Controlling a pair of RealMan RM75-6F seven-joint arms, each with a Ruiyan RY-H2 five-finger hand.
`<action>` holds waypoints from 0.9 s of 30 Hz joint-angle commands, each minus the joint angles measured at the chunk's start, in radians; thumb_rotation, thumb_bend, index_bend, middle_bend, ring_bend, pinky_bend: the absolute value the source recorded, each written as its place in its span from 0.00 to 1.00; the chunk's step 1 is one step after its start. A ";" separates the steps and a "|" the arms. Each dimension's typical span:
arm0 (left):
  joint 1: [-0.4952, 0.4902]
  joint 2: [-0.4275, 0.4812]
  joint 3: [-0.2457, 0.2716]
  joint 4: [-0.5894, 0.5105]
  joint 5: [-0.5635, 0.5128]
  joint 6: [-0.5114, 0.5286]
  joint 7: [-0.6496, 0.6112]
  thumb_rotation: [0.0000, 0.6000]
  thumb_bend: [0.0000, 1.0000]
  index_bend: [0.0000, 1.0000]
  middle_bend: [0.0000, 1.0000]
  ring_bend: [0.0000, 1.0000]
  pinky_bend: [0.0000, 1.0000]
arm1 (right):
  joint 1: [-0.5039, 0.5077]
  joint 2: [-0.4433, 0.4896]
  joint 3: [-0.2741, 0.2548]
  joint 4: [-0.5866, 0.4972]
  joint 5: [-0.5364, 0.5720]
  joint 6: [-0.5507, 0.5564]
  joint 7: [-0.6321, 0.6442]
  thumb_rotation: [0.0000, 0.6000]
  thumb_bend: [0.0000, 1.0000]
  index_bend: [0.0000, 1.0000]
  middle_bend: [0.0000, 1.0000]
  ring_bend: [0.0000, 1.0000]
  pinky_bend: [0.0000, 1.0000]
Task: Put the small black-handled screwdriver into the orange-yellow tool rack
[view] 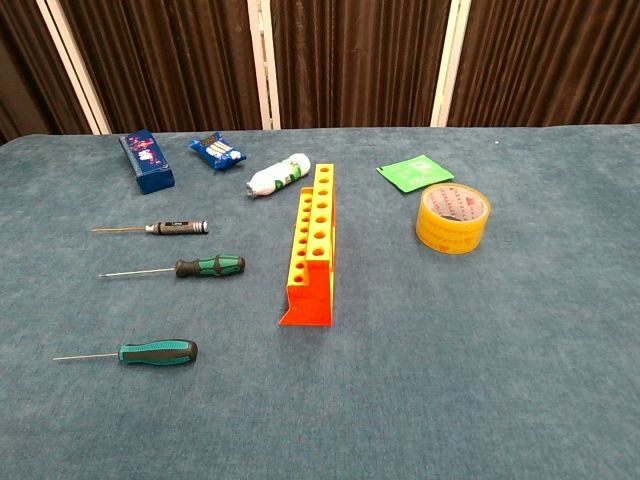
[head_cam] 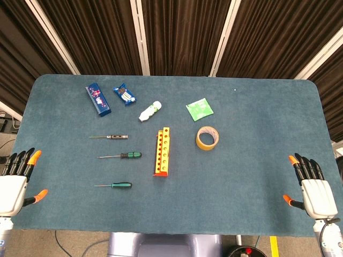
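Screwdriver (head_cam: 109,137), thin and black-handled, lies flat left of the rack (head_cam: 163,151); both hands, left hand (head_cam: 16,180) and right hand (head_cam: 310,185), spread, holding nothing.

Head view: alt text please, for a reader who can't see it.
Three screwdrivers, the black-handled screwdriver farthest back, lie left of an orange-yellow rack on a blue table. Open left hand and right hand sit at the near corners.

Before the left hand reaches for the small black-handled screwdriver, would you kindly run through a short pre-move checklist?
1. Black-handled screwdriver lying free, nothing on it: ok.
2. Not mistaken for the two green-handled screwdrivers nearer the robot: ok.
3. Left hand holds nothing, fingers apart: ok.
4. Right hand off to the side, holds nothing: ok.
5. Orange-yellow tool rack holes unoccupied: ok.
6. Hole fits the shaft: cannot tell.
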 commanded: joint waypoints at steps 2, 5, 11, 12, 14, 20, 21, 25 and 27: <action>0.003 -0.002 -0.008 -0.001 -0.004 -0.006 0.000 1.00 0.01 0.00 0.00 0.00 0.00 | 0.002 -0.003 -0.002 0.010 -0.008 0.002 -0.001 1.00 0.00 0.00 0.00 0.00 0.00; 0.000 -0.003 -0.024 -0.008 -0.017 -0.014 -0.005 1.00 0.02 0.00 0.00 0.00 0.00 | 0.002 -0.003 0.000 0.010 -0.007 0.003 0.008 1.00 0.00 0.00 0.00 0.00 0.00; -0.062 -0.016 -0.102 -0.027 -0.091 -0.091 0.019 1.00 0.04 0.00 0.00 0.00 0.00 | 0.006 0.000 0.003 0.007 0.004 -0.009 0.024 1.00 0.00 0.00 0.00 0.00 0.00; -0.084 -0.019 -0.124 -0.029 -0.114 -0.116 0.037 1.00 0.04 0.00 0.00 0.00 0.00 | 0.006 0.001 0.003 0.005 0.005 -0.009 0.027 1.00 0.00 0.00 0.00 0.00 0.00; -0.121 -0.030 -0.162 -0.028 -0.152 -0.154 0.065 1.00 0.06 0.03 0.00 0.00 0.00 | 0.007 0.000 0.004 0.004 0.007 -0.011 0.029 1.00 0.00 0.00 0.00 0.00 0.00; -0.266 -0.088 -0.278 0.005 -0.337 -0.314 0.173 1.00 0.21 0.26 0.00 0.00 0.00 | 0.010 0.004 0.006 -0.009 0.031 -0.031 0.040 1.00 0.02 0.00 0.00 0.00 0.00; -0.289 -0.101 -0.292 0.018 -0.364 -0.335 0.190 1.00 0.22 0.28 0.00 0.00 0.00 | 0.010 0.006 0.007 -0.011 0.033 -0.032 0.042 1.00 0.02 0.00 0.00 0.00 0.00; -0.366 -0.153 -0.332 0.077 -0.452 -0.405 0.244 1.00 0.26 0.33 0.00 0.00 0.00 | 0.010 0.007 0.006 -0.014 0.034 -0.034 0.046 1.00 0.02 0.00 0.00 0.00 0.00; -0.445 -0.209 -0.357 0.157 -0.521 -0.478 0.293 1.00 0.27 0.35 0.00 0.00 0.00 | 0.010 0.008 0.009 -0.017 0.047 -0.040 0.053 1.00 0.02 0.00 0.00 0.00 0.00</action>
